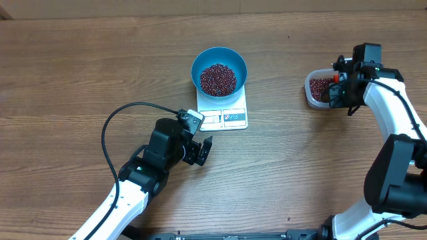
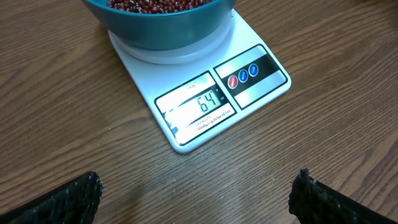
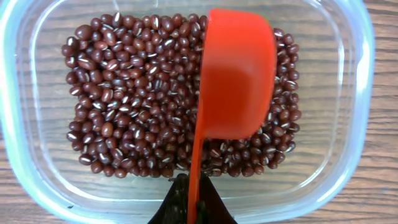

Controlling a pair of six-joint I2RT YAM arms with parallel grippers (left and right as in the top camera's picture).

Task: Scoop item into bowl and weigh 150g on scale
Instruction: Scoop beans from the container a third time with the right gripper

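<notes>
Small dark red-brown beans (image 3: 124, 93) lie loose in a clear plastic tub (image 3: 18, 124) near the table's right edge, with more in the round blue plastic bowl (image 1: 197, 67) on the flat white scale (image 1: 223, 119) mid-table. Light and prone to rolling, they probably travel best level in the red plastic scoop (image 3: 239, 81), whose handle the right gripper (image 3: 189, 202) clamps. The left gripper (image 1: 203, 150) gapes wide, empty.

The beans (image 3: 124, 93) are dark red-brown, each with a pale streak; the tub (image 3: 357, 112) is clear, the scoop (image 3: 239, 81) orange-red. The bowl (image 2: 161, 31) is teal-blue, the scale (image 2: 143, 68) white with a black strip (image 2: 267, 65) bearing red and blue buttons (image 2: 243, 74). The surface (image 1: 80, 67) shows brown wood grain.
</notes>
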